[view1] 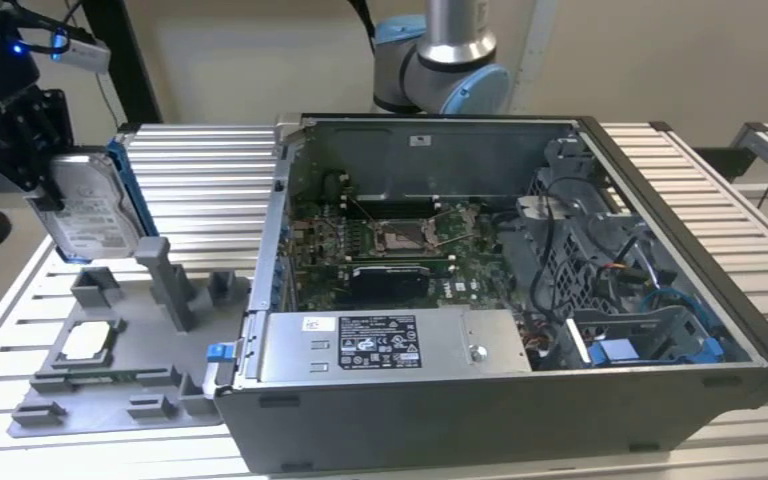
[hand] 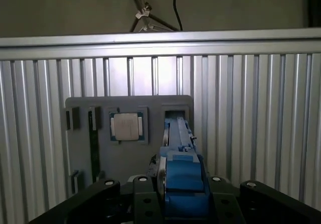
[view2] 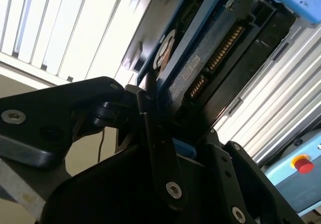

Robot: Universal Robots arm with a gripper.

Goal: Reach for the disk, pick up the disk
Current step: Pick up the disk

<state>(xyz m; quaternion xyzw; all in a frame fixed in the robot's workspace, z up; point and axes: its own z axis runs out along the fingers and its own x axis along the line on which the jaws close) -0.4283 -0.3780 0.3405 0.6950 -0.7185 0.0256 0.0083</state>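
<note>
The disk (view1: 91,205), a silver hard drive with a white label and a blue bracket, hangs upright on edge above the far end of the grey fixture plate (view1: 131,400) at the exterior view's left. My black gripper (view1: 53,178) is shut on its upper part. In the second wrist view the disk (view2: 200,58) runs away from the gripper (view2: 175,133), whose fingers (view2: 150,123) clamp its sides. In the first wrist view the disk's blue edge (hand: 183,171) sits between the gripper (hand: 181,186) jaws, over the fixture plate (hand: 80,148).
A small square silver chip (view1: 87,342) (hand: 126,126) lies in a pocket of the fixture. Grey posts (view1: 171,285) rise from the plate just below the disk. An open computer case (view1: 651,290) with a long grey box (view1: 384,345) fills the slatted table's middle and right.
</note>
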